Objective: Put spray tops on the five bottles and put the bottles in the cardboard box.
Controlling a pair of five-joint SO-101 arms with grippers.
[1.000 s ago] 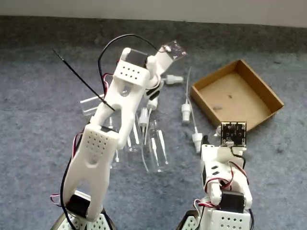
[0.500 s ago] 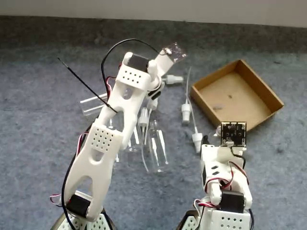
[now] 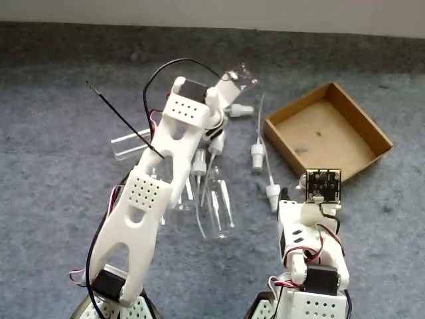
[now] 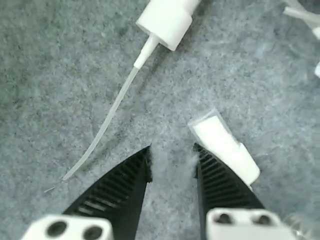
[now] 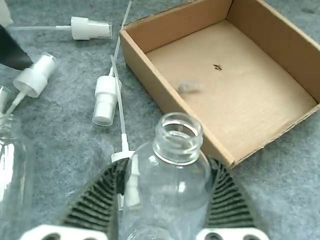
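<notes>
The left arm (image 3: 143, 199) hid parts of the bottles (image 3: 216, 206) beneath it in the high view. The right wrist view's edge cut off the bottle (image 5: 172, 175) at its base and the box (image 5: 180, 27) at a corner. The left wrist view's edge clipped the head of a top (image 4: 165, 17).

Right gripper (image 5: 162, 202) has its ribbed black fingers clamped on either side of a clear bottle (image 5: 172, 172), upright, neck open with no top on. Just beyond it sits the cardboard box (image 5: 240, 90), open side up, with a small dark mark on its floor. Five spray tops lie on the grey carpet (image 5: 60, 132), among them: near spray top (image 5: 106, 100) just beside the box wall, capped spray top (image 5: 35, 75) farther off, far spray top (image 5: 90, 28) beyond. A second bottle (image 5: 11, 150) is at the frame edge.
</notes>
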